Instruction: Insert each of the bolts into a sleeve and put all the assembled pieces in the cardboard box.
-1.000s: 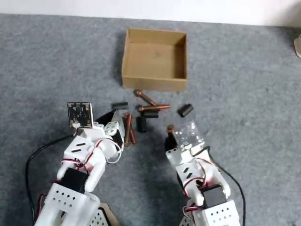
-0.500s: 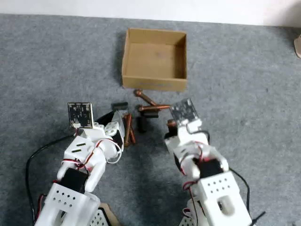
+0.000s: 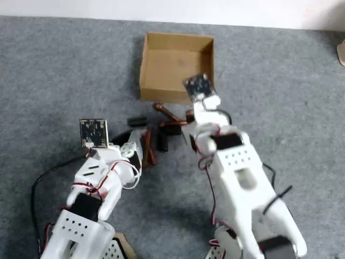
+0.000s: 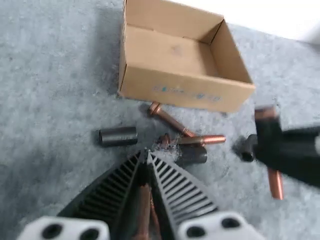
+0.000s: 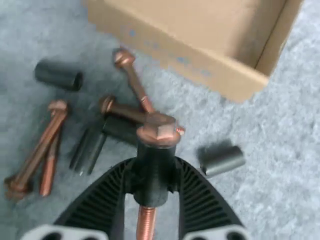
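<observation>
One assembled piece [image 5: 157, 132], a copper bolt pushed thru a black sleeve w/ the hex head on top, is clamped by its sleeve in the right gripper [image 5: 154, 167]. The jaws are tight on both sides and the threaded end pokes out below. It hangs over the carpet [image 3: 280, 81] just short of the front wall of the cardboard box [image 5: 215, 75], above the scatter of loose parts and seemingly not yet over the opening. The box floor looks bare in the left wrist view, so prob. nothing is boxed yet. Betw. box and arms lie two loose bolts [image 4: 170, 119] meeting at an angle near the front wall. One sleeve [image 4: 118, 136] sits off to the side, another sleeve [image 4: 192, 155] just beside those bolts, and a third sleeve [image 5: 222, 160] near the held piece. The left gripper [image 4: 146, 156] is low over the carpet, jaws drawn almost together w/ nothing between them. The two copper shafts seen betw. the jaws are loose bolts lying on the carpet below. Est. progress: 1 of approx. 5 pairs joined, 0 boxed. Left to do: drop this one in, then mate & box the rest.
</observation>
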Robot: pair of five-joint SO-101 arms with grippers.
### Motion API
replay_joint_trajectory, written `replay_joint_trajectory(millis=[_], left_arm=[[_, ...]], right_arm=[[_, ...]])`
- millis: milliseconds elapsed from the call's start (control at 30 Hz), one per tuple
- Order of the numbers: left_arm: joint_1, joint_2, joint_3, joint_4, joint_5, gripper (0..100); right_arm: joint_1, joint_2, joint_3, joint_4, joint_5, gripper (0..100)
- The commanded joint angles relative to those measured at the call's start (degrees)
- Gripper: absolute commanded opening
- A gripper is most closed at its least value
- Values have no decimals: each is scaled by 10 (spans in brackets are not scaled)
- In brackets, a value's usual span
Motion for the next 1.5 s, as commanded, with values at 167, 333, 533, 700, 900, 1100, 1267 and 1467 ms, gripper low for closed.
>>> replay_joint_trajectory(millis=[167, 333, 533, 700, 900, 1100, 1267, 1467], left_arm=[[-6, -2, 2, 1, 5, 7], [-5, -2, 29, -39, 4, 7], [-5, -2, 32, -43, 3, 7], [-5, -2, 33, -43, 3, 7], [-5, -2, 38, -44, 2, 7], [-5, -2, 41, -44, 2, 7], [-5, -2, 41, -44, 2, 7], [-5, -2, 42, -44, 2, 7]], right_arm=[[45, 124, -203, -14, -1, 4], [60, 212, -309, -12, -1, 4], [65, 339, -455, 22, -2, 4], [66, 440, -598, 58, -4, 4], [71, 548, -805, 136, -5, 4], [83, 640, -1004, 218, -5, 4], [87, 706, -1101, 239, -5, 4], [102, 785, -1131, 236, -5, 4]])
